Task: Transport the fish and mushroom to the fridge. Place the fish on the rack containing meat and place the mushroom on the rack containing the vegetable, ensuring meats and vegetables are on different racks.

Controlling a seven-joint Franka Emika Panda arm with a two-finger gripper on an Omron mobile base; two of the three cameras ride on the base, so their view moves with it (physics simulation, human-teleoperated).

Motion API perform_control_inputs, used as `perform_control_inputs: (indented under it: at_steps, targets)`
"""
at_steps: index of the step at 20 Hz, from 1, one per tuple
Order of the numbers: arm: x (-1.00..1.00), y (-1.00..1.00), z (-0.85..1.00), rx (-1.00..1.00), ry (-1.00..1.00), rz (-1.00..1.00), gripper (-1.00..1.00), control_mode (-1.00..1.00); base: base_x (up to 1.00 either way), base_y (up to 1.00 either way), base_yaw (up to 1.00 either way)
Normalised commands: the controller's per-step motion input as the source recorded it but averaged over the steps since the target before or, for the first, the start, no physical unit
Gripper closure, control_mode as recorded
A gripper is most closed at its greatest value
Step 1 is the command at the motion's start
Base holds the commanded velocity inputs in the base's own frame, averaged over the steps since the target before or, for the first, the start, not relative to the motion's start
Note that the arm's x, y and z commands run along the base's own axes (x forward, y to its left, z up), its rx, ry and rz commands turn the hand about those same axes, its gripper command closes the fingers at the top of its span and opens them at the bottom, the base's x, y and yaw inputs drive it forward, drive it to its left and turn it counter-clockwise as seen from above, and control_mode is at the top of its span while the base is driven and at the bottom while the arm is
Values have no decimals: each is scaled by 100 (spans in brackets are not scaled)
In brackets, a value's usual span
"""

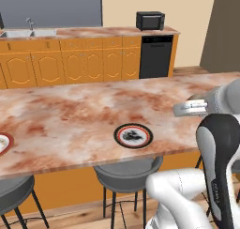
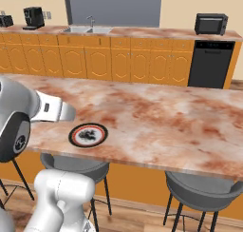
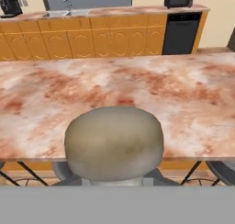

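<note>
The mushroom (image 3: 114,142), with a rounded beige-grey cap, fills the lower middle of the hand view. It hangs in the air in front of the island counter's near edge. My gripper (image 1: 190,108) (image 2: 59,112) is level over that edge and shut on the mushroom, which hides the fingertips. A small dark grey shape is printed on a round black-rimmed plate (image 1: 148,138) (image 2: 72,136) near the counter's front edge, left of the gripper in the left base view. The fridge, its racks, the meat and the vegetable are out of view.
The marble island counter (image 1: 70,115) stretches wide. Grey stools (image 1: 126,174) (image 2: 204,190) stand under its near edge. Another plate (image 1: 3,142) sits at the far left. Behind are orange cabinets, a sink (image 2: 90,30), a microwave (image 2: 210,24) and a black dishwasher (image 1: 155,57).
</note>
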Motion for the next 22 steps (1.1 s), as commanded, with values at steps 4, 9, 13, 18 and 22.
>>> perform_control_inputs:
  at_steps: [4, 9, 13, 18, 22]
  targets:
    - [-73, 0, 64, 0, -10, -1, 100, -100, 0, 0, 0]
    - [-89, 0, 55, 2, -18, -1, 100, -100, 0, 0, 0]
    - [-86, 0, 60, 2, -8, -3, 100, -100, 0, 0, 0]
    - [-30, 0, 11, 0, 0, -2, 100, 100, -17, 0, 0]
    - [0, 0, 0, 0, 0, 0, 100, 100, -34, 72, 4]
